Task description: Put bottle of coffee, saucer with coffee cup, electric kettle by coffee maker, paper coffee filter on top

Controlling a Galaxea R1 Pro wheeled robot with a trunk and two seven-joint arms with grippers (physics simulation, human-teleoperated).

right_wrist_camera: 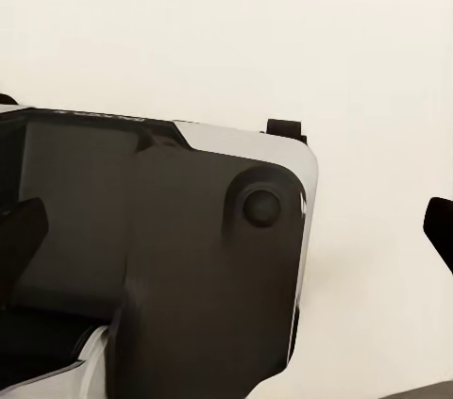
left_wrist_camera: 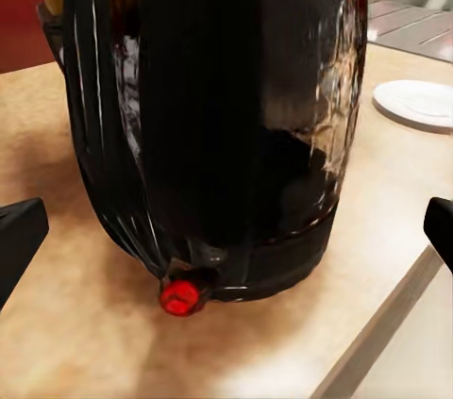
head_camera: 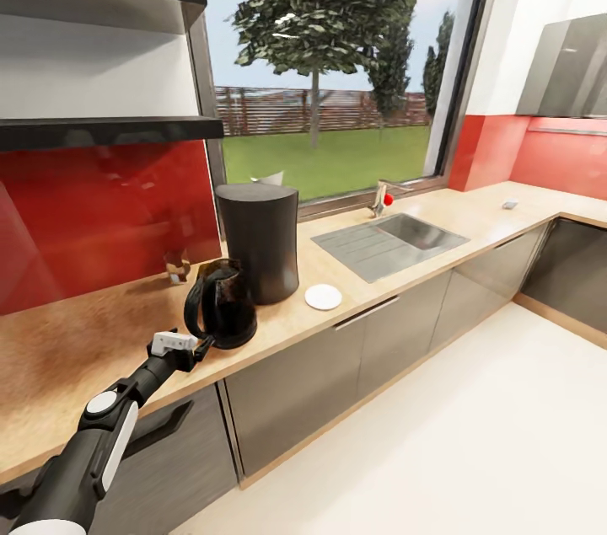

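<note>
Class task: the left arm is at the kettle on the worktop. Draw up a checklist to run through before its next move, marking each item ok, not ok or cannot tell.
1. electric kettle upright on the kitchen countertop: ok.
2. Kettle beside the coffee maker: ok.
3. left gripper open, fingers wide of the kettle: ok.
4. Gripper clear of the kettle's handle: cannot tell.
5. saucer next to the coffee maker: ok; no cup on it: not ok.
6. paper coffee filter on the coffee maker's top: cannot tell, only a white tip shows behind the lid.
</note>
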